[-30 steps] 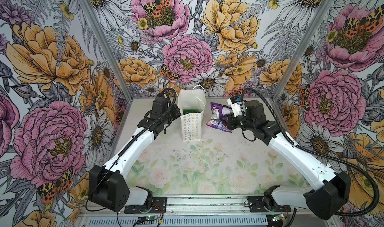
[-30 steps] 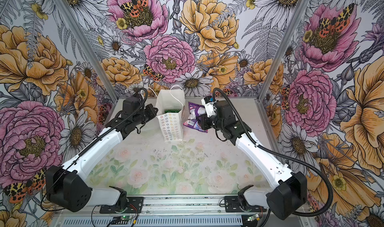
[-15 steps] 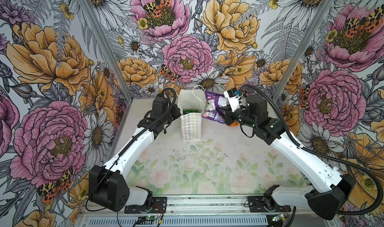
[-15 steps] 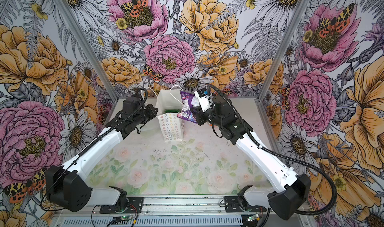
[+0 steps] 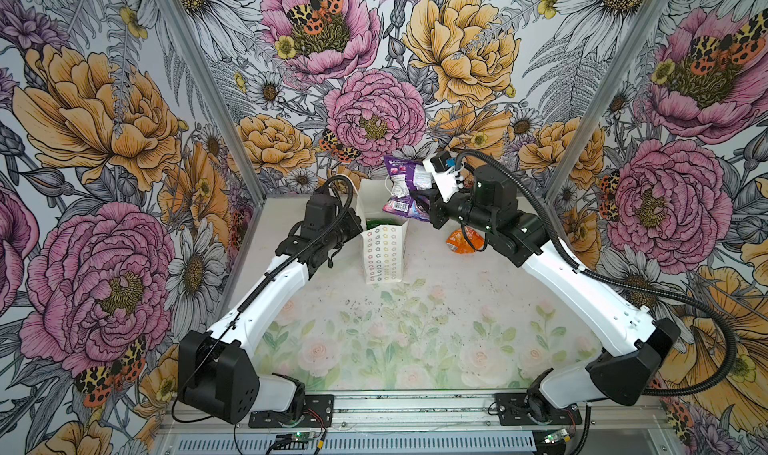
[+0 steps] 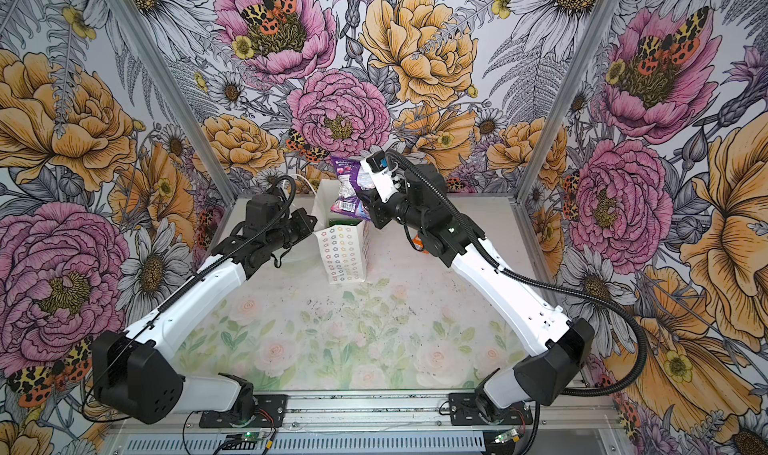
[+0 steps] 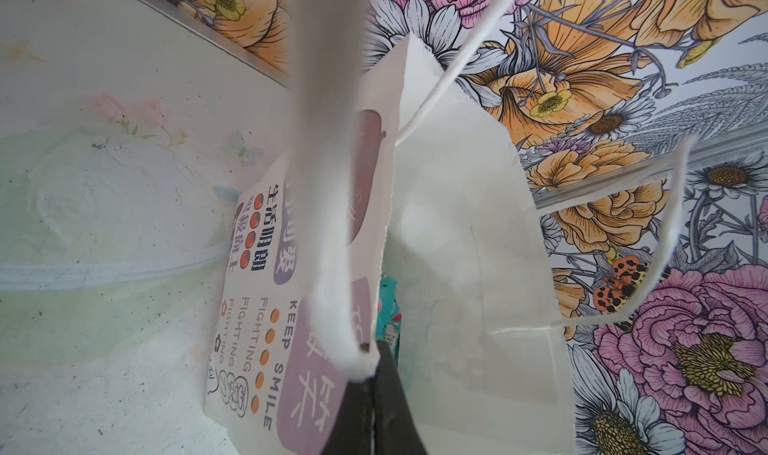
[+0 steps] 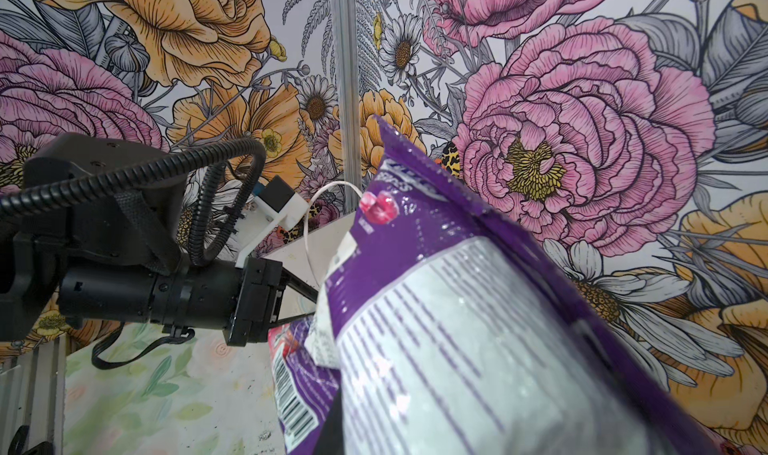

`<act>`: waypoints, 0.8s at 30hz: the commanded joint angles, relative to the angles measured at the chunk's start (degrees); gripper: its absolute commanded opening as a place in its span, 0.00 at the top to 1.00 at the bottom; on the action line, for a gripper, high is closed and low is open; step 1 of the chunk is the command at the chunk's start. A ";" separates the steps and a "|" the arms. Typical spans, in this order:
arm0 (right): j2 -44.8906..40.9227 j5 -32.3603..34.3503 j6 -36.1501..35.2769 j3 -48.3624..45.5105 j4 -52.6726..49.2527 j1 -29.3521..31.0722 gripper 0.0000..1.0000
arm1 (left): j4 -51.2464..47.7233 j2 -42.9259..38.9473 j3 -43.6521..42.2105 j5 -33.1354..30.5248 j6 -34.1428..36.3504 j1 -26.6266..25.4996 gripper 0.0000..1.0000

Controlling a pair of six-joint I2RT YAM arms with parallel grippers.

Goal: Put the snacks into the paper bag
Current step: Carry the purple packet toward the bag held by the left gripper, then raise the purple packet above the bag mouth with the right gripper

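The bag stands upright at the back of the table, mouth open, where it stood a second ago; the left gripper has not moved from the bag's left rim, its jaws pressed together on the paper wall, and the left wrist view shows the black fingers pinching that wall beside a string handle.

The right gripper is clamped on the purple packet; a second ago it held the packet low and to the right of the bag, apart from it; half a second ago the packet was at the bag's right rim; now it is raised and carried leftward, so that its lower end hangs over the bag's mouth at the right rear; whether it touches the rim cannot be told; it is not yet inside.

A green packet lies inside the bag, as before; the left wrist view shows a teal packet in there too; an orange packet lies on the table to the right of the bag, largely covered by the right arm a second ago and now mostly in the open in a top view.
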 commanded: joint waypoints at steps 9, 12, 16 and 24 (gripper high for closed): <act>7.07 0.49 -0.60 10.20 8.58 2.16 1.00 | 0.34 0.14 -0.06 1.86 -0.29 -0.42 1.00; 9.68 1.53 0.63 12.34 11.61 2.35 1.00 | 0.52 -0.21 -0.41 1.82 -0.29 -0.37 1.00; 13.23 2.08 3.80 14.59 16.88 2.44 1.00 | 0.63 -0.69 -0.83 1.77 -0.29 -0.35 1.00; 18.84 5.58 10.11 16.31 28.39 2.53 1.00 | 0.70 -1.35 -1.29 1.87 -0.29 -0.06 1.00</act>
